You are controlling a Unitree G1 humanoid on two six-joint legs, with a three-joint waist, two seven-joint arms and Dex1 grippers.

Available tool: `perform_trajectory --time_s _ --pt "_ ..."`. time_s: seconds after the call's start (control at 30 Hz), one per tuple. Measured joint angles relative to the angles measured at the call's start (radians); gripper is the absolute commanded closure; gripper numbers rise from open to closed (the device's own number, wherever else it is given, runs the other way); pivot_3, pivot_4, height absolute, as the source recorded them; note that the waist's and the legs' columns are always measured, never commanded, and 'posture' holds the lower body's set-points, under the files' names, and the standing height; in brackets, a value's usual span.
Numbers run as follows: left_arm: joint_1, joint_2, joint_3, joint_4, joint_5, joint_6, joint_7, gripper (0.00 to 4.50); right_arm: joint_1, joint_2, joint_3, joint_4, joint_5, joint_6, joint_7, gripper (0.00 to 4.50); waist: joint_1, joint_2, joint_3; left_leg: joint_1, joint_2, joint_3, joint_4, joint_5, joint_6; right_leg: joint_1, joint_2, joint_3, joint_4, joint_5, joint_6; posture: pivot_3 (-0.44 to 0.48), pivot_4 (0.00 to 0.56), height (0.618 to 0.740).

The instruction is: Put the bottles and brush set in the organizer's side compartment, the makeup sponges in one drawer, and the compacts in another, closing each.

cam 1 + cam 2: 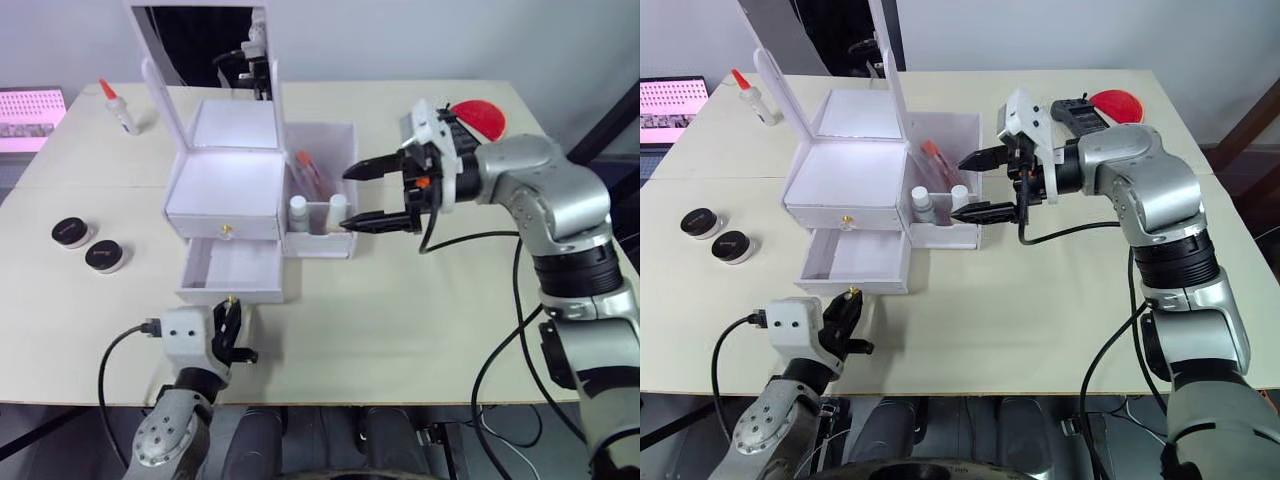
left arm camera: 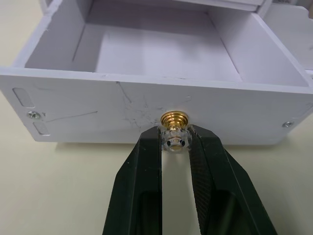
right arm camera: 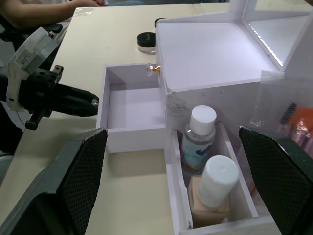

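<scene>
In the organizer's (image 1: 235, 190) side compartment (image 1: 322, 140), which faced the bench's (image 1: 400, 330) right edge, you already had two white-capped bottles (image 3: 201, 129) standing at the near end and the brush set (image 1: 308, 172) lying behind them, so that part of the job looked finished. The lower drawer (image 1: 232, 272) stood pulled out toward the bench's front edge and was empty; the upper drawer (image 1: 225, 222) was shut. Two compacts (image 1: 70, 232) sat side by side near the bench's left edge, well apart from the organizer, so they remained to be stowed. I could not pick out any makeup sponges, so I judged that step most likely done, with only the lower drawer's filling and closing outstanding.

Your left gripper (image 2: 175, 147) pinched the clear-and-brass drawer knob (image 2: 175, 132) between its fingers, a grip the left wrist view made plain while the head views merely placed that gripper at the drawer front. Your right gripper (image 1: 368, 196) hung spread wide and empty just beside the compartment's outer wall. The right wrist view let you look down on both bottle caps, which the head views gave only as small white tops.
</scene>
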Motion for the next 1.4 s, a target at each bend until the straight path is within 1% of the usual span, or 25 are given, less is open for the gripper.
perform_trajectory --time_s 0.23,0.53,0.6,0.63,0.7,0.8,0.93,1.03,1.1,1.23,1.37,1.4 --pt "0.073 0.000 -0.002 -0.052 -0.005 0.005 0.011 4.23 0.000 0.000 0.001 0.006 -0.004 0.000 0.006 0.00 -0.004 0.000 0.000 0.000 0.000 0.000 0.000 0.000 0.000 0.000 0.000 0.000 0.000 0.000 0.000 0.000 0.150 0.740" --pt "0.085 0.005 -0.002 -0.058 -0.015 0.012 0.011 4.23 0.000 0.002 0.001 0.007 -0.005 0.000 0.006 0.00 -0.003 0.000 0.000 0.000 0.000 0.000 0.000 0.000 0.001 0.000 0.000 0.000 0.000 0.000 0.000 0.000 0.150 0.740" --pt "0.086 0.005 -0.002 -0.059 -0.015 0.017 0.013 3.18 0.000 0.007 0.001 0.007 -0.005 0.000 0.005 0.00 -0.003 0.000 0.000 0.000 0.000 0.000 0.000 0.000 0.001 0.000 0.000 0.000 0.000 0.000 0.000 0.000 0.150 0.740" --pt "0.090 0.005 -0.001 -0.065 -0.016 0.024 0.013 2.74 0.000 0.010 0.001 0.008 -0.005 0.000 0.004 0.00 -0.004 0.000 0.000 0.000 0.000 0.000 0.000 0.000 0.001 0.000 0.000 0.000 0.000 0.000 0.000 0.000 0.150 0.740" --pt "0.119 0.008 0.001 -0.090 -0.030 0.033 0.010 1.72 0.000 0.012 0.001 0.011 -0.006 -0.002 0.003 0.00 -0.005 0.000 0.000 0.000 0.000 0.000 0.000 -0.001 0.001 0.000 0.000 0.000 -0.001 0.000 0.000 0.000 0.150 0.740" --pt "0.155 0.008 0.015 -0.129 -0.055 0.036 0.007 0.09 0.000 0.015 0.001 0.018 -0.007 -0.005 0.003 0.00 -0.005 0.000 0.000 0.000 0.000 0.000 0.000 -0.001 0.001 0.000 0.000 0.000 -0.001 0.000 0.000 0.000 0.150 0.740" --pt "0.236 0.013 0.075 -0.190 -0.100 0.031 -0.009 0.03 0.000 0.016 0.001 0.026 -0.008 -0.012 0.012 0.00 -0.005 0.000 0.000 0.000 0.000 0.000 0.000 -0.001 0.001 0.000 0.000 0.000 -0.001 0.000 0.000 0.000 0.150 0.740" --pt "0.333 0.042 0.138 -0.198 -0.148 -0.006 -0.063 0.03 0.013 0.000 0.003 0.031 -0.006 -0.020 0.057 0.00 -0.002 0.000 0.000 0.000 0.000 0.000 0.000 -0.001 0.001 0.000 0.000 0.000 -0.001 0.000 0.000 0.000 0.150 0.740" --pt "0.391 0.054 0.235 -0.188 -0.195 -0.058 -0.122 0.03 0.031 -0.026 0.002 0.050 -0.006 -0.034 0.090 0.00 0.000 0.000 0.000 0.000 0.000 0.000 0.001 -0.001 0.001 0.000 0.000 0.000 -0.001 -0.001 0.001 0.000 0.150 0.740" --pt "0.435 0.088 0.434 -0.125 -0.305 -0.148 -0.224 0.03 0.105 -0.082 -0.006 0.104 -0.012 -0.113 0.151 0.00 -0.001 0.000 0.000 -0.001 0.000 0.001 0.003 -0.001 0.000 0.000 -0.001 -0.001 -0.003 -0.002 0.002 0.000 0.150 0.740" --pt "0.431 0.180 0.640 -0.019 -0.428 -0.192 -0.327 0.03 0.141 -0.140 -0.041 0.232 -0.029 -0.196 0.201 0.00 -0.004 0.000 0.001 -0.001 0.000 0.003 0.003 -0.001 0.000 0.000 -0.002 -0.001 -0.003 -0.001 0.002 0.000 0.150 0.740" --pt "0.417 0.224 0.699 0.014 -0.466 -0.196 -0.358 0.03 0.141 -0.162 -0.062 0.264 -0.029 -0.215 0.213 0.00 -0.002 0.000 0.001 -0.001 0.000 0.002 0.003 -0.001 0.000 0.000 -0.002 -0.001 -0.003 -0.001 0.002 0.000 0.150 0.740"
